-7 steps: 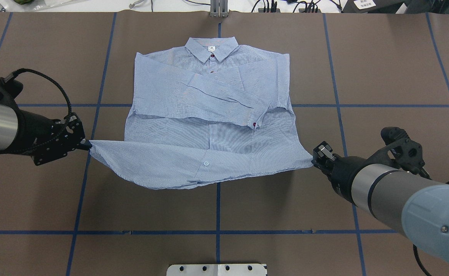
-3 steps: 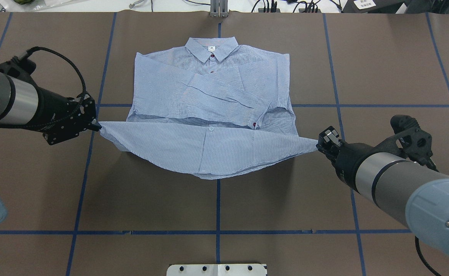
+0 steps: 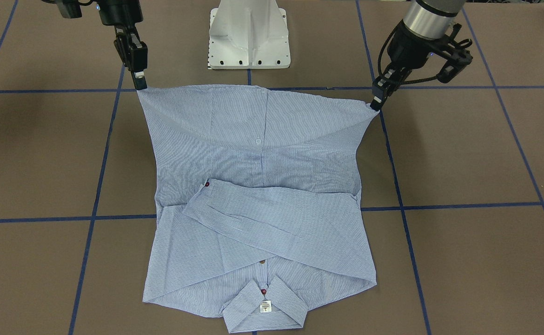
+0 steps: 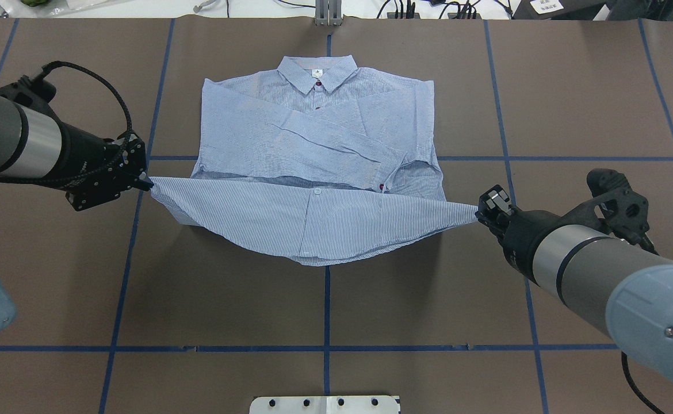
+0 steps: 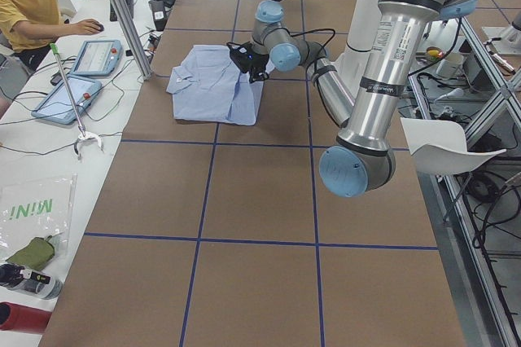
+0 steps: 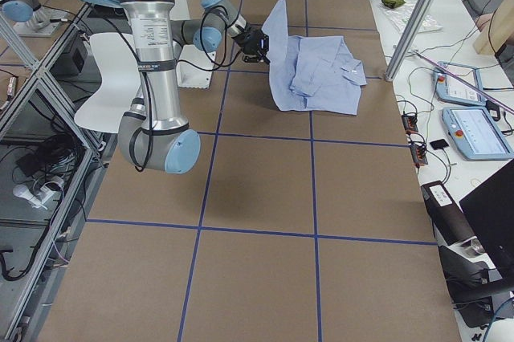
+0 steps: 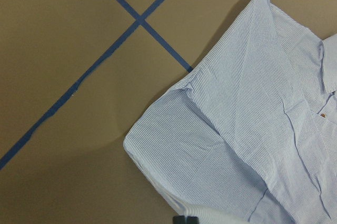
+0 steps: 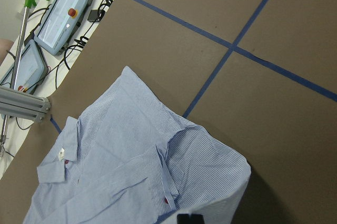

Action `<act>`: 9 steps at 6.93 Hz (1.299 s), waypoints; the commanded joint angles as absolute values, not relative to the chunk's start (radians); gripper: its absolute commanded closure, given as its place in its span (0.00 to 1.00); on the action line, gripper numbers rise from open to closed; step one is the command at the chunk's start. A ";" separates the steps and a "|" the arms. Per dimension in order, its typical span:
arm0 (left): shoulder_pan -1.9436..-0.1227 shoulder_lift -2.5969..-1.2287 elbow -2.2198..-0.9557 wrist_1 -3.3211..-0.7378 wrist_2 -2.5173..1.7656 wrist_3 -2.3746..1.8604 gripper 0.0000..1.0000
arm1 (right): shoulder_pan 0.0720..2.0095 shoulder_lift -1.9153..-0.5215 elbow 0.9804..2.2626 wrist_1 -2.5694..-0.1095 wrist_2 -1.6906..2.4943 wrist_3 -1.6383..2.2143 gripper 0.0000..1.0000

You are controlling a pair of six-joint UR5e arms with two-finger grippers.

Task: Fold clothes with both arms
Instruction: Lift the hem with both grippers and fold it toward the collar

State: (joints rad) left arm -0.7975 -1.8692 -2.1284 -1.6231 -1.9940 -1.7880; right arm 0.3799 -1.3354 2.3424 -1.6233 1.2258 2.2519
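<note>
Pinched the shirt's (image 4: 313,132) hem corners with left gripper (image 4: 148,184) and right gripper (image 4: 477,214), judged it soft, light, saggy between.

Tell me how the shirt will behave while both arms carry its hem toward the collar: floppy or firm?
Likely very floppy: the lifted cloth sags in a curve between its two held corners. Probably light: corner pinches alone raise part of the shirt. The folded sleeve may shift if cloth drags across it.
</note>
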 commanded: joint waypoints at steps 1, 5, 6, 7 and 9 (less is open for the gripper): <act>-0.827 -1.966 -1.977 -1.652 -1.991 -1.756 1.00 | 0.507 -1.240 2.188 -1.617 1.279 2.226 1.00; -0.905 -2.061 -1.685 -1.888 -1.991 -1.756 1.00 | 0.673 -1.082 1.883 -1.523 1.419 2.114 1.00; -0.923 -2.122 -1.581 -1.920 -1.990 -1.747 1.00 | 0.702 -1.037 1.791 -1.517 1.440 2.085 1.00; -0.936 -2.138 -1.503 -1.980 -1.990 -1.729 1.00 | 0.722 -1.022 1.707 -1.396 1.445 2.085 1.00; -0.943 -2.181 -1.355 -2.104 -1.987 -1.721 1.00 | 0.742 -0.961 1.547 -1.322 1.459 2.066 1.00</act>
State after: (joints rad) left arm -0.9389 -2.1551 -1.4357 -2.0407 -1.9882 -1.7264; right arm 0.7328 -0.9965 1.6348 -1.3590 1.4525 2.0804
